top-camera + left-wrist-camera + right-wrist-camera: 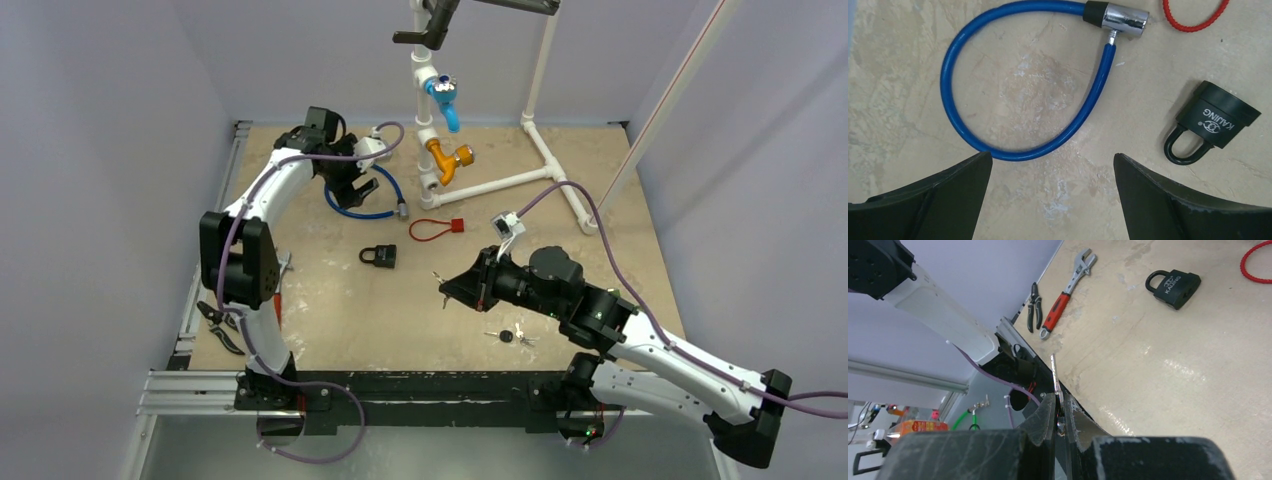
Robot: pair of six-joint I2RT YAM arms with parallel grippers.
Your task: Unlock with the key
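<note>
Right hand [1059, 410] clamped on key [1054, 371], blade protruding past fingertips. Left hand [1053, 159] jaws wide apart, over blue cable lock [950, 95]. Black padlock [379, 256] flat on counter [330, 310], between the two hands

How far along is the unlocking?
Done: the right gripper grips a key, off the table. In hand: the left gripper hangs open over the blue cable lock. Still to do: no lock held yet; key in neither that nor the black padlock.
</note>
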